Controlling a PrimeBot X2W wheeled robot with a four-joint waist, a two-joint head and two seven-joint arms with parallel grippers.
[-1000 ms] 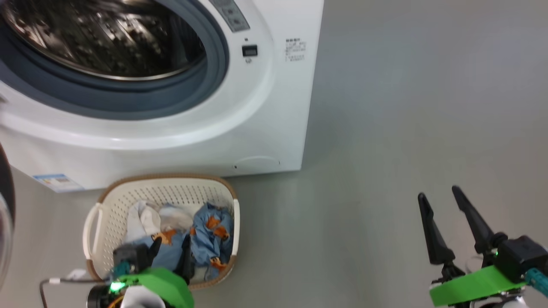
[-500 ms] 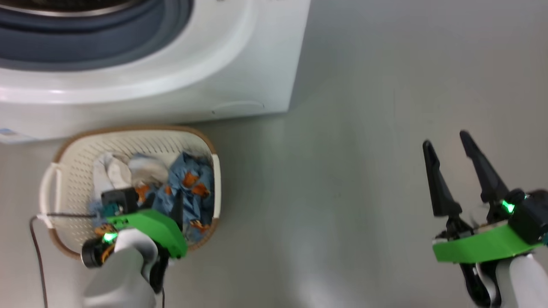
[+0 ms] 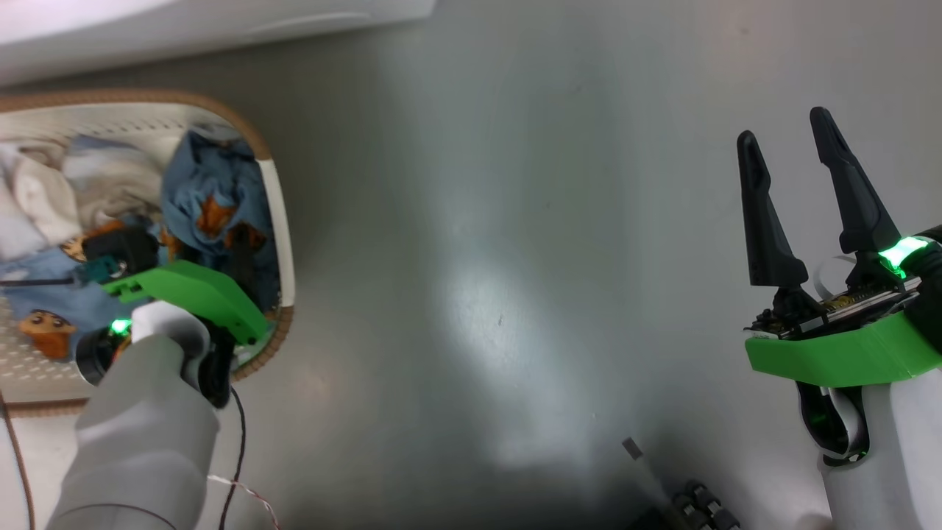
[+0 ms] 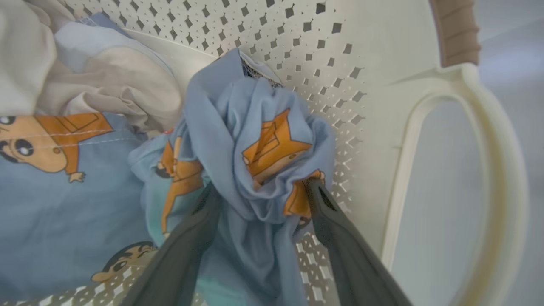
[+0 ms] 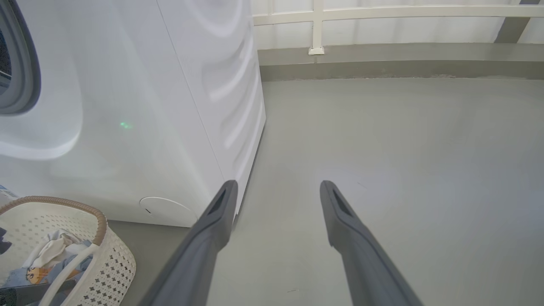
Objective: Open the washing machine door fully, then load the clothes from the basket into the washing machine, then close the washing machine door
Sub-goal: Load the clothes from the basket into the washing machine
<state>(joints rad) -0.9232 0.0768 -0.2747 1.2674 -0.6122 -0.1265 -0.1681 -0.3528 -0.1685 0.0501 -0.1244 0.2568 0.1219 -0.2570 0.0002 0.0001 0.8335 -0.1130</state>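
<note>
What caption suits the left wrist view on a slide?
Open left claw straddling a bunched blue cartoon-print cloth inside the perforated cream basket, white cloth beside it.

basket [image 3: 285, 235]: cut by left edge | washing machine [image 3: 221, 22]: mostly cropped, blurred

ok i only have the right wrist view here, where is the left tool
observer: the left tool is down inside the basket, one finger on each side of a bunched light blue cloth.
operator: shut on it
observer: no, its jaws stand wide open, and the fold just sits between them.
operator: what else is in there
observer: white cloth pieces lie beside that fold.
</note>
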